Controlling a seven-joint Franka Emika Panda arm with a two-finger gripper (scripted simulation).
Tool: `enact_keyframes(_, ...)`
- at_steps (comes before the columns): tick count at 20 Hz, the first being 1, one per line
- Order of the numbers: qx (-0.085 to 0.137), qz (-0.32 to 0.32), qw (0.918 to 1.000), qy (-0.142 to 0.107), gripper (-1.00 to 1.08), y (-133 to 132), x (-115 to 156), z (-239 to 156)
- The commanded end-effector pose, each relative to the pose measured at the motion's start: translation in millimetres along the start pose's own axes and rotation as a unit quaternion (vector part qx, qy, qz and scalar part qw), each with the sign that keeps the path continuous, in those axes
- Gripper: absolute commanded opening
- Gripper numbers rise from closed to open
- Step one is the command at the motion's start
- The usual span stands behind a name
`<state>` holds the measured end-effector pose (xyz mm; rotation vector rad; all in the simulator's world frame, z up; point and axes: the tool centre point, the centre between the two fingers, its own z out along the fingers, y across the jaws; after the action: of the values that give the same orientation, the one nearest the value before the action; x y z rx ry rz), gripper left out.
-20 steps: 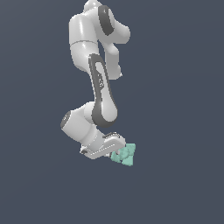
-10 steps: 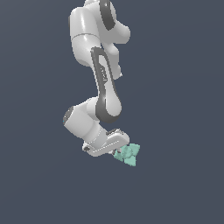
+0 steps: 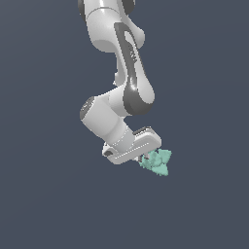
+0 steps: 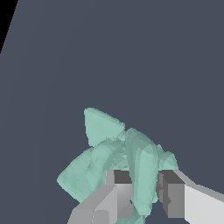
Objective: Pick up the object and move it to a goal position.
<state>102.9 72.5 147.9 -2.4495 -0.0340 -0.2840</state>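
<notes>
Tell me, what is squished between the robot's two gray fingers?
A part of the teal-green lumpy chunk sits between the fingers of the gripper; the wrist view shows it best.

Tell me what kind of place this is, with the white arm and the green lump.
Most likely a bare physics-simulation scene, not a real room. A flat, featureless dark grey ground fills both views, the white Panda arm is smoothly rendered, and the gripper grips a translucent, faceted teal-green chunk.
</notes>
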Motion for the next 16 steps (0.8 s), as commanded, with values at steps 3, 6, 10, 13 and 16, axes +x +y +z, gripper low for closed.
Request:
enact_keyframes(3,0.000,0.000,1.0000,0.000,-1.00,-55.1,1.2,-18.2)
enact_keyframes(6,0.000,0.000,1.0000,0.000,-1.00,-91.5,2.5,-30.4)
enact_keyframes(10,0.000,0.000,1.0000,-0.001,-1.00,-135.9,4.6,-45.5)
enact_keyframes(13,0.001,0.000,1.0000,-0.001,-1.00,-164.0,6.7,-55.2)
enact_keyframes(16,0.001,0.000,1.0000,-0.001,-1.00,-185.6,8.6,-62.8)
